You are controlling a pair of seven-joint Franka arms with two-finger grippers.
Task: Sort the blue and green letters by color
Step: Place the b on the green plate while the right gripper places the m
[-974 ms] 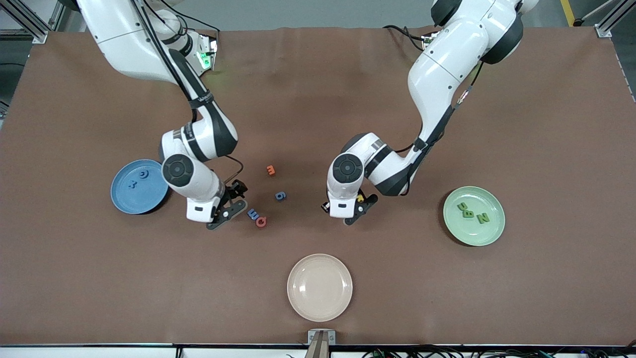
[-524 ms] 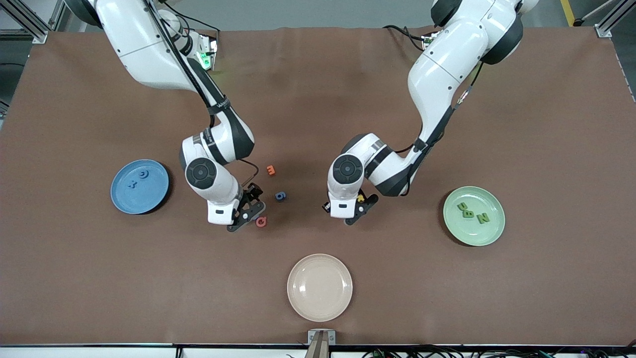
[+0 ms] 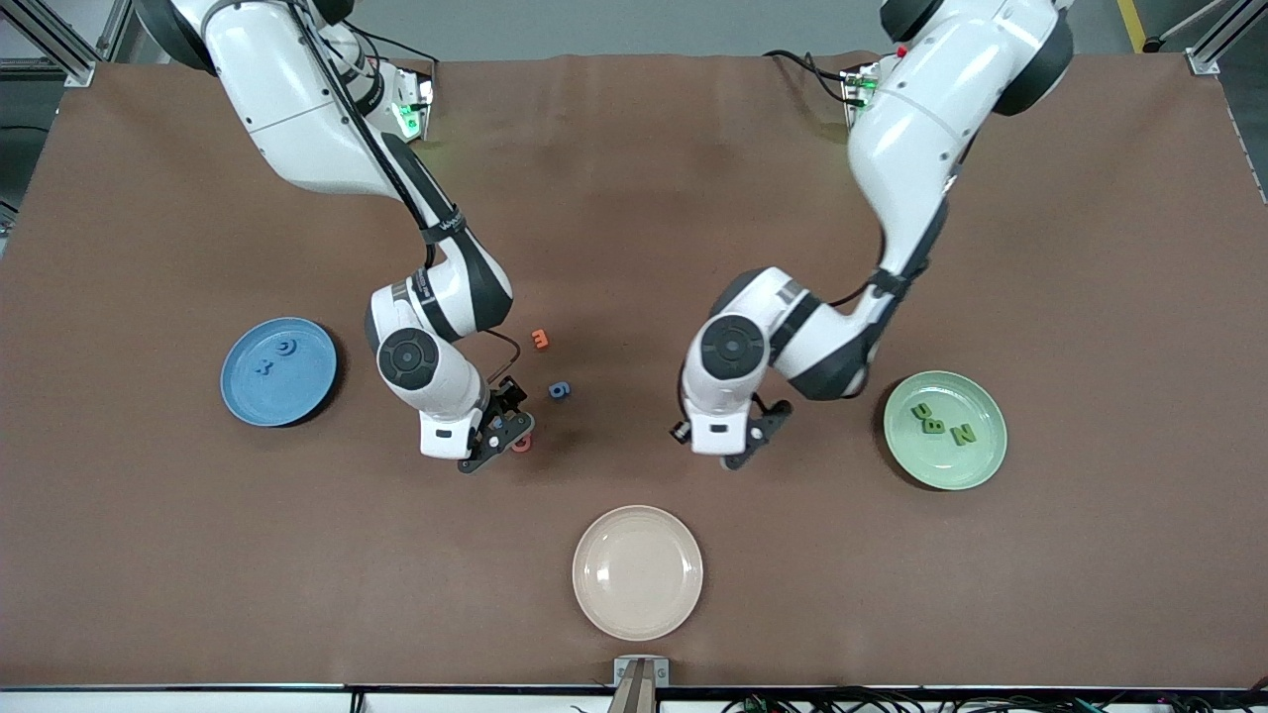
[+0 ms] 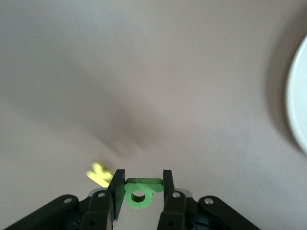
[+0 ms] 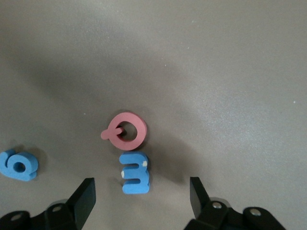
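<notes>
The right gripper (image 5: pixel 139 201) hovers, fingers spread either side of the blue letter (image 5: pixel 135 172), lined up for a pinch, while the left gripper (image 4: pixel 140 189) pinches a green letter (image 4: pixel 139 191) between its fingers for carrying to the green plate (image 3: pixel 981 465)

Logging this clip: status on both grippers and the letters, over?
Left gripper shut on green letter, off the table. Right gripper open over blue 3; pink Q touching it. Blue 6 loose.

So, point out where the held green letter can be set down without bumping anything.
The left gripper grips the green foam letter. The light green plate has bare rim nearest the front camera, clear of its three dark green foam letters. The beige plate is empty. Around the right gripper it is crowded.
</notes>
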